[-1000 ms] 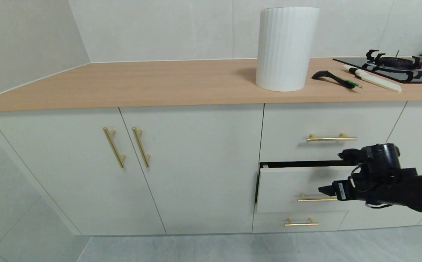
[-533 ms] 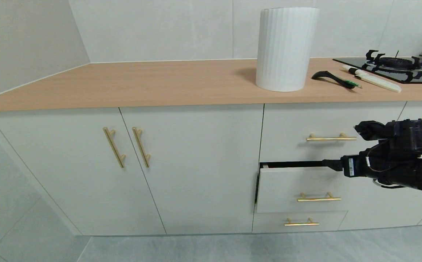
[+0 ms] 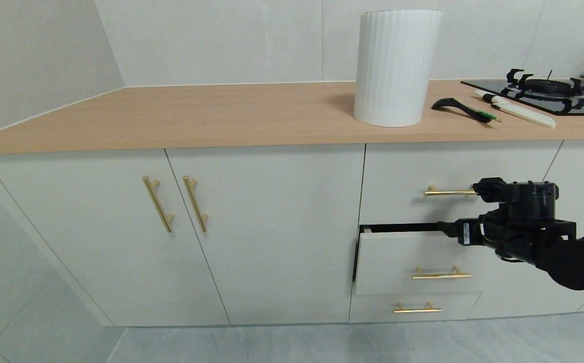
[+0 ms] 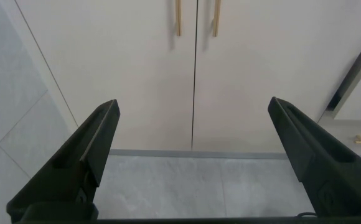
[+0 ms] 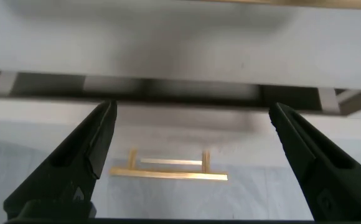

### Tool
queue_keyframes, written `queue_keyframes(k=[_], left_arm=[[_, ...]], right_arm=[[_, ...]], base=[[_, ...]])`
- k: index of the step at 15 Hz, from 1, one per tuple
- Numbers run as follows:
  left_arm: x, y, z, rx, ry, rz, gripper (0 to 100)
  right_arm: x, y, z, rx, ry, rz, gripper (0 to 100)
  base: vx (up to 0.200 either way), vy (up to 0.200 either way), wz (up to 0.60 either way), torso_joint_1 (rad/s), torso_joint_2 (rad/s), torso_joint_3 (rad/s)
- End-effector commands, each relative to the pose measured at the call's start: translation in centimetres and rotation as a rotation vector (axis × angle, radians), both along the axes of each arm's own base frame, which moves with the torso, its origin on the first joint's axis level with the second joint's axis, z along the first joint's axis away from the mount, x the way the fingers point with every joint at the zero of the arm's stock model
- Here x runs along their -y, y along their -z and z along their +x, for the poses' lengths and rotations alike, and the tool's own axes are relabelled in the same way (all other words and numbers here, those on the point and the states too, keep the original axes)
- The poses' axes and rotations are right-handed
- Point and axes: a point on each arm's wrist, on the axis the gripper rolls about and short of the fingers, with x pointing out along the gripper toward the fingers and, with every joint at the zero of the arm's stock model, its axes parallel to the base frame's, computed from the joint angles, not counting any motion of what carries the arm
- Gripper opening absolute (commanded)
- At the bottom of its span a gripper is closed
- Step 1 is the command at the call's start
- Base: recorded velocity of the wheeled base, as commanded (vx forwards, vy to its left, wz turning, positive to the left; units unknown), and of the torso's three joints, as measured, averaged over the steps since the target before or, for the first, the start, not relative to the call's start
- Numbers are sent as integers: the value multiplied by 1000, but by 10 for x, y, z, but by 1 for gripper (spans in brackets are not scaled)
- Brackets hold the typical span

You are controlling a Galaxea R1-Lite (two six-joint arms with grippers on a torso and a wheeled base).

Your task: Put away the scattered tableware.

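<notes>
**Tableware on the desk, one drawer ajar, both pincers open**

In the left wrist view, the left pincer is spread wide with nothing between its fingers. It faces the pale double cabinet doors with their brass bar handles, and the grey tiled floor lies below them.

In the head view, the light wooden desk runs across the upper half of the frame. A tall white ribbed cylinder stands upright on it, right of centre. The scattered tableware lies just to the right of the cylinder. The first piece is a black ladle, with its bowl toward the cylinder. Its slim handle slants toward the lower right and ends in a small green tip. Near it, but apart, is a long cream-white knife, lying at much the same slant. The knife runs along the left edge of the black glass gas hob in the upper right corner.

Under the desk at lower right are three stacked white drawers with brass handles. The middle drawer is pulled out a little, leaving a dark slot along its top edge. The right pincer hangs at the right of the frame in front of that slot, just below the top drawer's brass handle. Its fingers are apart and grip nothing. Whether one of them touches the drawer cannot be told. The right wrist view shows the slot between those fingers.
</notes>
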Motion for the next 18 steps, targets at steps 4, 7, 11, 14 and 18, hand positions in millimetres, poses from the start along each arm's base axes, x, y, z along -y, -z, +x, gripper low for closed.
queue_keyframes(k=[4, 7, 11, 14, 18], left_arm=[[0, 0, 0, -1, -1, 0, 100], [0, 0, 0, -1, -1, 0, 100], [0, 0, 0, -1, -1, 0, 100], [0, 0, 0, -1, -1, 0, 100], [0, 0, 0, -1, -1, 0, 100]], right_arm=[[-6, 36, 15, -25, 17, -14, 100], [-6, 39, 19, -11, 25, -12, 100], [-6, 38, 18, -11, 27, -12, 100], [-5, 28, 11, -24, 27, -14, 100], [-3, 13, -3, -95, 17, -18, 100]], base=[[0, 0, 0, 0, 0, 0], [0, 0, 0, 0, 0, 0], [0, 0, 0, 0, 0, 0], [0, 0, 0, 0, 0, 0], [0, 0, 0, 0, 0, 0]])
